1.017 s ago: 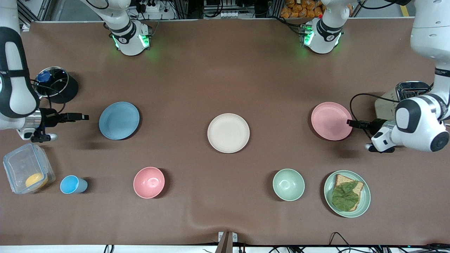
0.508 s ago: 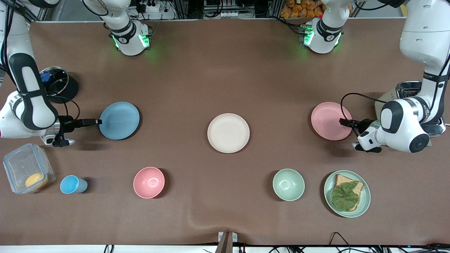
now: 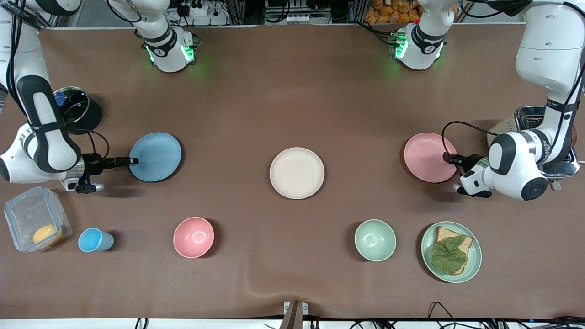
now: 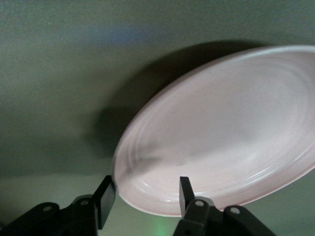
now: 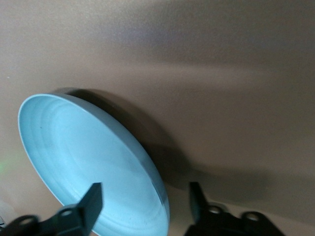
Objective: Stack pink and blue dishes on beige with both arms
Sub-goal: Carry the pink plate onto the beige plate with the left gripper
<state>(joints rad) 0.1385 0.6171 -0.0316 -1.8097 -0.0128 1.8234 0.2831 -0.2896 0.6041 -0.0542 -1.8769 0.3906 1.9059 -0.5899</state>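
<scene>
The blue plate [image 3: 155, 156] lies toward the right arm's end of the table and the pink plate [image 3: 429, 157] toward the left arm's end. The beige plate [image 3: 297, 172] sits bare between them. My right gripper [image 3: 132, 161] is open at the blue plate's rim. In the right wrist view, the blue plate [image 5: 83, 152] has its edge between the right gripper's [image 5: 145, 199] spread fingers. My left gripper [image 3: 447, 157] is open at the pink plate's rim. The left wrist view shows the left gripper [image 4: 145, 196] straddling the pink plate's [image 4: 221, 132] edge.
Nearer the front camera stand a pink bowl [image 3: 193, 237], a small blue cup [image 3: 93, 240], a green bowl [image 3: 375, 240] and a green plate with bread and a leaf [image 3: 451, 252]. A clear box [image 3: 36, 225] and a black pot [image 3: 73, 109] flank the right arm. A toaster [image 3: 532, 118] sits by the left arm.
Both grippers have moved inward toward the table's middle. The right one has gone from short of the blue plate to its rim. The left one has slid onto the pink plate's edge.
</scene>
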